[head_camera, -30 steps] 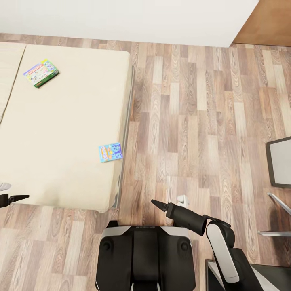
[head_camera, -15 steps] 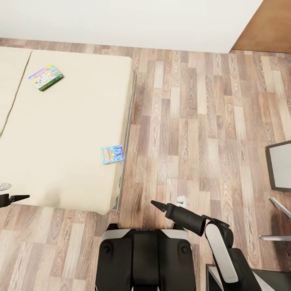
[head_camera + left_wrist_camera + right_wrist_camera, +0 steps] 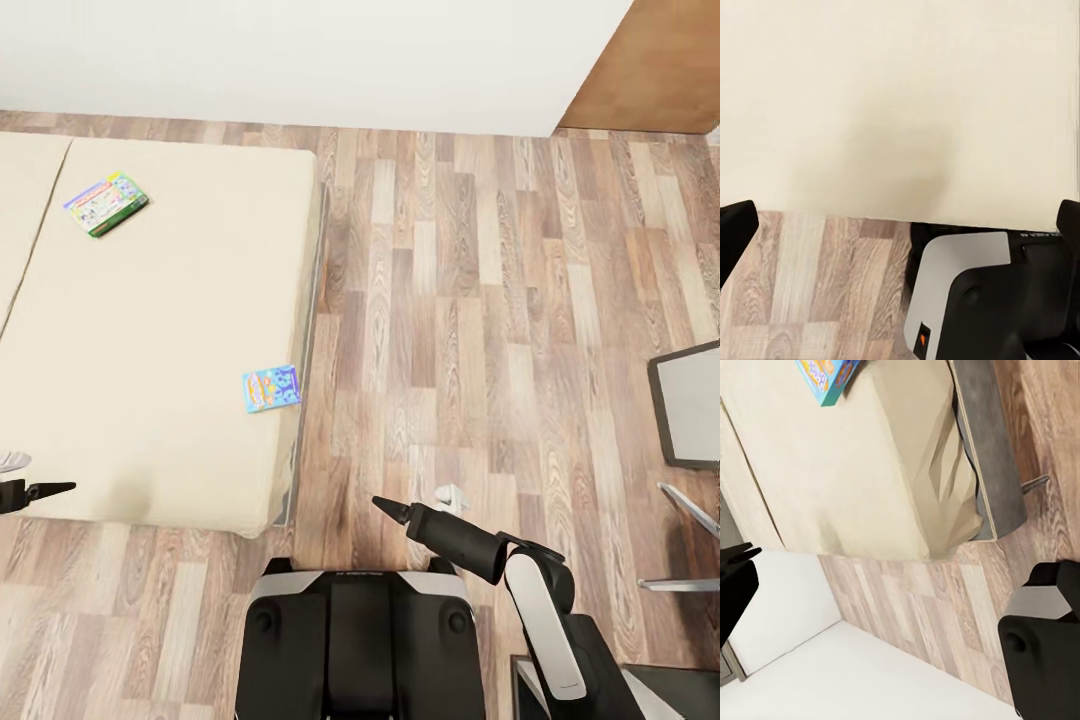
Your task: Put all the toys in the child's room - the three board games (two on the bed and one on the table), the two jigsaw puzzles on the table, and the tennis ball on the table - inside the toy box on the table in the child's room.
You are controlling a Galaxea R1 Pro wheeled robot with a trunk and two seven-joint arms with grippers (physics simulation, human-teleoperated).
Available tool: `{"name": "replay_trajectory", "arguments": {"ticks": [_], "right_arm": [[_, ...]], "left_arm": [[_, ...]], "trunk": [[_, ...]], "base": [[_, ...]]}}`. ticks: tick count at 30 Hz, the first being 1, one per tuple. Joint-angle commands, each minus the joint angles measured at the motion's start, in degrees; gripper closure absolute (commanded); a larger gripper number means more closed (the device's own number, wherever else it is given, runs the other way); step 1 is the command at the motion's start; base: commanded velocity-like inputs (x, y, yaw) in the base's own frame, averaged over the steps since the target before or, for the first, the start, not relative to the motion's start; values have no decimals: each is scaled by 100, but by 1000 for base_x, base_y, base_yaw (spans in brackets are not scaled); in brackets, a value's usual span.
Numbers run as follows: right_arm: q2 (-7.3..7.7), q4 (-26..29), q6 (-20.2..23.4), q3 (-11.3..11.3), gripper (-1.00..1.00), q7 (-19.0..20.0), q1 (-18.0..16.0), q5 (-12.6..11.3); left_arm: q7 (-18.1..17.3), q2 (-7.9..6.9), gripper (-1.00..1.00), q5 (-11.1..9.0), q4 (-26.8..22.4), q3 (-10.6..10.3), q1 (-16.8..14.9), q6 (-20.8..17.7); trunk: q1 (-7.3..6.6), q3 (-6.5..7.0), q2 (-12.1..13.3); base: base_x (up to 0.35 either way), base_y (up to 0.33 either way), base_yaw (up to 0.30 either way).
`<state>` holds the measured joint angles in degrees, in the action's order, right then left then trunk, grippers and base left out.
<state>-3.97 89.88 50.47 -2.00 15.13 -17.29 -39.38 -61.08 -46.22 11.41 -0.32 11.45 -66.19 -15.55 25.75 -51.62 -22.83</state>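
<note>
Two board games lie on the cream bed [image 3: 150, 330]. A green-edged board game [image 3: 105, 204] is near its far end, and a blue board game [image 3: 272, 388] sits at the bed's right edge. The blue board game [image 3: 825, 375] also appears in the right wrist view on the bed [image 3: 847, 472]. My left gripper [image 3: 60, 489] hovers open over the near edge of the bed [image 3: 900, 97], nothing between its fingers [image 3: 735, 232]. My right gripper [image 3: 385, 506] is open and empty above the floor, in front of my base and right of the bed's near corner. The table, toy box, puzzles and tennis ball are out of view.
Wood floor [image 3: 480, 300] stretches to the right of the bed. A dark-framed grey panel [image 3: 690, 405] and metal legs [image 3: 690, 505] stand at the right edge. A white wall [image 3: 300, 60] runs along the back, with a brown panel [image 3: 655, 70] at its right end.
The whole picture has shifted a little, so the camera has moved. Both arms keep the same pose, and the board games lie where they were on the bed.
</note>
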Motion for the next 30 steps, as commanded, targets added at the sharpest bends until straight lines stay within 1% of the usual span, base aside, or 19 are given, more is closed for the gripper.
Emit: {"name": "replay_trajectory", "arguments": {"ticks": [1, 9, 30], "right_arm": [[-5, 3, 25, 5, -100, 34, -3, 35], [-15, 0, 25, -10, -100, 26, -3, 35], [-21, -6, -26, -15, -100, 23, -3, 33]], "left_arm": [[-20, -2, -100, 46, -3, 50, 0, -53], [-18, 7, -100, 46, -3, 50, 0, -53], [-13, 63, -100, 46, -3, 50, -1, -53]], "trunk": [[4, 2, -9], [4, 71, -9], [4, 269, -9]], "base": [[0, 0, -148], [0, 0, -104], [0, 0, -5]]}}
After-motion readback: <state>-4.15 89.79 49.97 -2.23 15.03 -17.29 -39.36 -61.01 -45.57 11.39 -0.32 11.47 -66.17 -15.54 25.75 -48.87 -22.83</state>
